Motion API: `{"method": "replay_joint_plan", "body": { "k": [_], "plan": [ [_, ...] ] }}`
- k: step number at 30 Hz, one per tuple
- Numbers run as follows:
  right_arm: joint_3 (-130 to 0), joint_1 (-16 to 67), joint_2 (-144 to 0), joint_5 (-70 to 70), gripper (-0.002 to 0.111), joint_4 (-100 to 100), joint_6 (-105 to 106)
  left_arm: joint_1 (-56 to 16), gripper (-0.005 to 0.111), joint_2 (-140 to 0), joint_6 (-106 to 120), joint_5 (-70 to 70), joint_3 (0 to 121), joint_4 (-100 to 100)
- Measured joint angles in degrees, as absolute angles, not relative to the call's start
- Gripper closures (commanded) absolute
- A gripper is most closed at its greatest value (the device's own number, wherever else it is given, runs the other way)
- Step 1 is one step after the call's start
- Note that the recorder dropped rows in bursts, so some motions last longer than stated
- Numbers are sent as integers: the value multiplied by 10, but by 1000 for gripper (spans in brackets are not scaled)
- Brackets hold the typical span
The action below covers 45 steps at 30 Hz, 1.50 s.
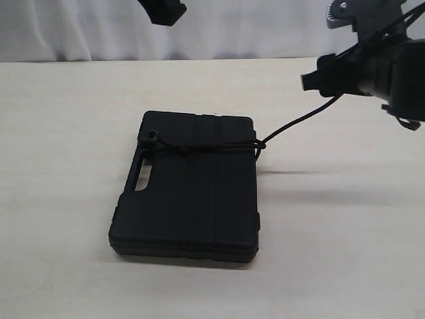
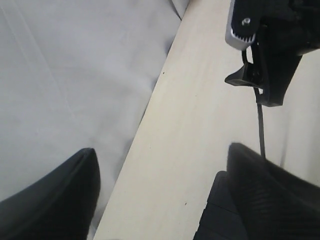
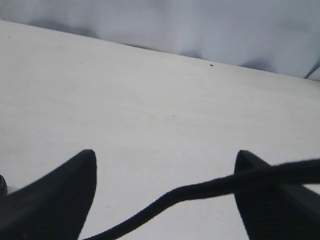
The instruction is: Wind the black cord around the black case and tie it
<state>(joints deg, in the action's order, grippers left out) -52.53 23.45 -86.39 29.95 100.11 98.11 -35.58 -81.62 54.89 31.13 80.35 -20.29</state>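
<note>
The black case (image 1: 189,193) lay flat on the tabletop (image 1: 66,133), the black cord (image 1: 199,147) knotted across it. Left fingers (image 2: 55,195) and right fingers (image 3: 60,195) stood wide apart, gripping nothing, presumably because the tie looked complete.

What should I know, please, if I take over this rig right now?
Left pincer: open, raised, holding nothing.
Right pincer: open; the cord lies across one finger, unclamped.
Case: flat on the table, cord crossing its far end with a knot-like twist on top.
Done: the wrap, apparently a knot too.
Left: check the knot holds, then clear the cord off that finger.
</note>
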Motion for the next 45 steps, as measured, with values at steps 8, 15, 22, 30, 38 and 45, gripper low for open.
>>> {"method": "replay_joint_plan", "body": {
  "k": [8,15,22,30,38,45],
  "plan": [
    [-525,235,-777,308,37,1001,981,-356,40,-816,548,311,803,-203],
    [-531,235,-686,346,40,1001,981,-356,40,-816,545,311,803,-203],
    [-533,235,-622,330,65,1001,983,-356,40,-816,542,311,803,-203],
    [-542,235,-567,328,71,995,991,-356,40,-816,542,311,803,-202],
    [-556,235,-530,313,83,995,999,-356,40,-816,540,309,803,-202],
    [-531,235,-603,148,104,1000,1018,-356,77,-816,514,316,803,-201]
  ]
}}
